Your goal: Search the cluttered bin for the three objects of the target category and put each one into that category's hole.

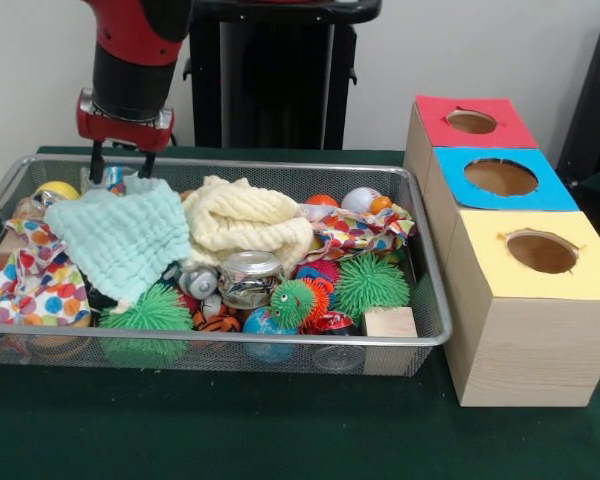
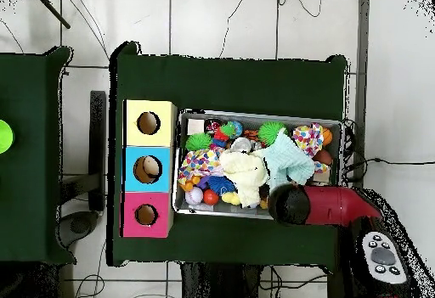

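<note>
A wire mesh bin [image 1: 280, 340] [image 2: 255, 115] is heaped with toys and cloths. My gripper [image 1: 122, 165] hangs over its far left corner, its two fingers apart and open, the tips just above the raised corner of a mint green cloth [image 1: 120, 240] [image 2: 287, 160]. I cannot tell whether a finger touches the cloth. In the overhead view the arm's head [image 2: 291, 203] hides the gripper. Beside the bin stand three boxes with round holes on top: red [image 1: 435, 115] [image 2: 161, 216], blue [image 1: 460, 190] [image 2: 163, 169] and yellow [image 1: 490, 260] [image 2: 163, 123].
A pale yellow cloth [image 1: 245, 220] lies mid-bin, a polka-dot cloth [image 1: 35, 275] at the left. Green spiky balls [image 1: 370, 283], a shiny jar [image 1: 248, 277], a globe ball [image 1: 268, 325], a wooden block [image 1: 390, 322] and small balls [image 1: 360, 199] fill the remaining space.
</note>
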Tool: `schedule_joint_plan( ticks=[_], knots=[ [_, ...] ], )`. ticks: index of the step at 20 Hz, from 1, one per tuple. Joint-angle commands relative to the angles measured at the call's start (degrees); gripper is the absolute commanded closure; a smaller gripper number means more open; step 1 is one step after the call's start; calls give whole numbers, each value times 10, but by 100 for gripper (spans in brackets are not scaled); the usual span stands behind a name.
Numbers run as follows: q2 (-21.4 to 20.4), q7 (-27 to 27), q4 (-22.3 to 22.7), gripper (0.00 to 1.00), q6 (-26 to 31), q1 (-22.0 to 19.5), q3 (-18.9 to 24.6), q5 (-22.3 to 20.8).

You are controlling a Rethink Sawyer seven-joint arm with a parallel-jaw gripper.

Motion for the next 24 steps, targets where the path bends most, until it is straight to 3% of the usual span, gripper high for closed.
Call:
schedule_joint_plan(
  ticks=[1, 8, 15, 24],
  knots=[
    [54, 73, -47, 0, -9, 22, -26, -36],
    [122, 90, -65, 0, -47, 28, -29, -15],
    [213, 74, -112, 0, -66, 1, -2, 8],
    [216, 73, -114, 0, -48, 8, -1, 24]
  ],
)
